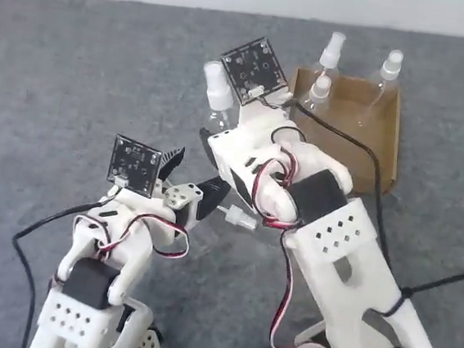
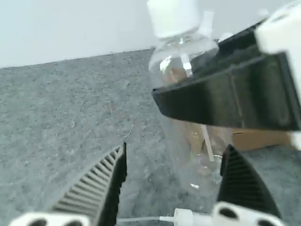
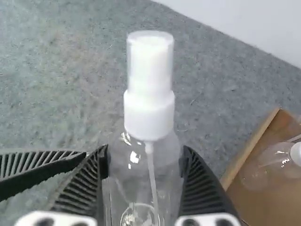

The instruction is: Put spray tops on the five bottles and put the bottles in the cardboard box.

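1. My right claw (image 3: 145, 157) is clamped on a clear bottle (image 3: 146, 181). One ribbed black finger presses each side of the body, just below the shoulder.
2. The clear bottle stands upright in that grip. A white spray top (image 3: 148, 84) sits on its neck, and the thin dip tube runs down inside.
3. In the high view, my right claw (image 1: 219, 132) and the clear bottle (image 1: 219, 119) are near the middle of the grey table (image 1: 78, 69). They are just beside the cardboard box (image 1: 391, 148), on its outer side.
4. My left claw (image 2: 176, 151) is spread wide and grips nothing. Its two fingers stand apart, one to each side of the clear bottle (image 2: 188, 122) and a little short of it.
5. In the left wrist view, a black finger of my right claw crosses in front of the clear bottle.
6. A loose spray top (image 1: 242, 218) lies on its side on the table. I cannot tell whether it and my left claw (image 1: 192, 177) touch.
7. The cardboard box lies open at the far right of the table. Three bottles (image 1: 318, 90) stand inside it, each with a white sprayer fitted.
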{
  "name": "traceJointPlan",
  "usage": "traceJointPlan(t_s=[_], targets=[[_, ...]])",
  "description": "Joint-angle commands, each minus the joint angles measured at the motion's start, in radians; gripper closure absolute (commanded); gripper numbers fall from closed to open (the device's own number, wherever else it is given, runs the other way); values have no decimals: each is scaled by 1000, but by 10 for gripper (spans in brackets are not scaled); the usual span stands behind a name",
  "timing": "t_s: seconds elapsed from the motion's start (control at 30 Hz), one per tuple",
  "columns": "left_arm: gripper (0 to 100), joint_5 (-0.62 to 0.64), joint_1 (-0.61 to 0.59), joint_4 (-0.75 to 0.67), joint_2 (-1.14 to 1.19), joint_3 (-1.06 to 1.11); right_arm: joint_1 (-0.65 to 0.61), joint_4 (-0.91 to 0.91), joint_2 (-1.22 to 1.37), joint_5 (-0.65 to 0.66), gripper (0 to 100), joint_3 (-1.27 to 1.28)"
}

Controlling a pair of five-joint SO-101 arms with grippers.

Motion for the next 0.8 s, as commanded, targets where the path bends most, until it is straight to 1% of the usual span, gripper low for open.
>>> traceJointPlan(t_s=[0.0, 0.13, 0.23, 0.4, 0.53, 0.67, 0.77], targets=[[708, -11, 0, -29, 29, -7, -16, 22, -105, -9, 992, -49], [709, -11, 0, -28, 28, -5, -5, 21, -119, 0, 992, -21], [709, -11, 0, -25, 26, -5, 70, 22, -120, 58, 992, -23], [709, -11, 0, -25, 26, -4, 315, 97, -130, 137, 992, -58], [709, -8, 0, -26, 26, -4, 518, 96, -130, 184, 992, -64], [709, -6, 0, -25, 26, -4, 665, -22, -119, 187, 992, -3], [710, -8, -3, -25, 26, -2, 725, -193, -117, 181, 992, 114]])
